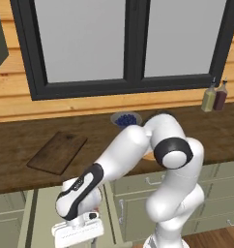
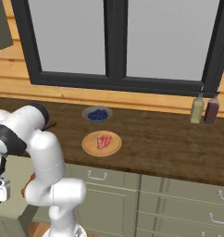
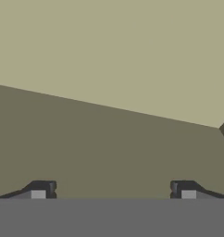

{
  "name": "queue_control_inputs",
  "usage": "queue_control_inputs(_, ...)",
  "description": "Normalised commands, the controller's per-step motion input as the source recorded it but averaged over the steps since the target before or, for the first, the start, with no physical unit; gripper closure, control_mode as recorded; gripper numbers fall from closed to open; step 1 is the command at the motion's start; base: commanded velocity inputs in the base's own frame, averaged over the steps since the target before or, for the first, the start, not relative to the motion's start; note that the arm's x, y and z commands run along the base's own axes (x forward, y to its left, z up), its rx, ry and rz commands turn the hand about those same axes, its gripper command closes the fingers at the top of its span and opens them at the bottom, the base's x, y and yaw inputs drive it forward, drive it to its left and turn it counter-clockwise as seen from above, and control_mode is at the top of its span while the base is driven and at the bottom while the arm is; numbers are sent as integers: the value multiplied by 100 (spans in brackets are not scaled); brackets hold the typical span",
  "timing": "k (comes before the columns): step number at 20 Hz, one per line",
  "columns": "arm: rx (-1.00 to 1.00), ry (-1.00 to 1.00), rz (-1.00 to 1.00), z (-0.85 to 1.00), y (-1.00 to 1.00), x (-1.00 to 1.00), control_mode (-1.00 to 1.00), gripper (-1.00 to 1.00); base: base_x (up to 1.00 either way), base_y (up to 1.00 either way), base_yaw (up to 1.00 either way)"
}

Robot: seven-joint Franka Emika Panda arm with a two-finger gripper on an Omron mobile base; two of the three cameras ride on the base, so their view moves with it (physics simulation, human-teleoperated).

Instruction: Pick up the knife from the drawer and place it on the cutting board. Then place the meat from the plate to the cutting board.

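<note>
My gripper (image 3: pixel 113 187) is open, its fingertips far apart with nothing between them, facing the pale olive inside of the drawer (image 3: pixel 109 55). The arm bends down from the counter into the open drawer (image 1: pixel 41 213), and the white hand (image 1: pixel 76 231) sits low inside it. A small orange-red sliver beside the arm looks like the handle of the knife (image 2: pixel 27 185); its blade is hidden. The dark brown cutting board (image 1: pixel 58 151) lies on the counter above the drawer. The red-pink meat (image 2: pixel 103 141) rests on the round tan plate (image 2: pixel 90 148), to the right of the arm.
A grey bowl of blue berries (image 2: pixel 97 114) stands behind the plate. Two bottles (image 2: pixel 197 109) stand at the back right by the window. Closed drawers with silver handles (image 2: pixel 97 175) run under the counter's front edge.
</note>
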Motion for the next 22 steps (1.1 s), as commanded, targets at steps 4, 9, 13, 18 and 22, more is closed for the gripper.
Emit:
queue_control_inputs(4, 0, -1, 0, 1, 0, -83, -100, -100, 0, 0, 0)
queue_control_inputs(9, -6, -17, 0, 46, 0, -3, -100, -100, 0, 0, 0)
queue_control_inputs(13, -6, -28, 0, 74, 0, 41, -100, -100, 0, 0, 0)
queue_control_inputs(18, -7, -30, 0, 41, 0, 55, -100, -100, 0, 0, 0)
queue_control_inputs(22, 0, -31, -1, 3, -13, 56, -100, -100, 0, 0, 0)
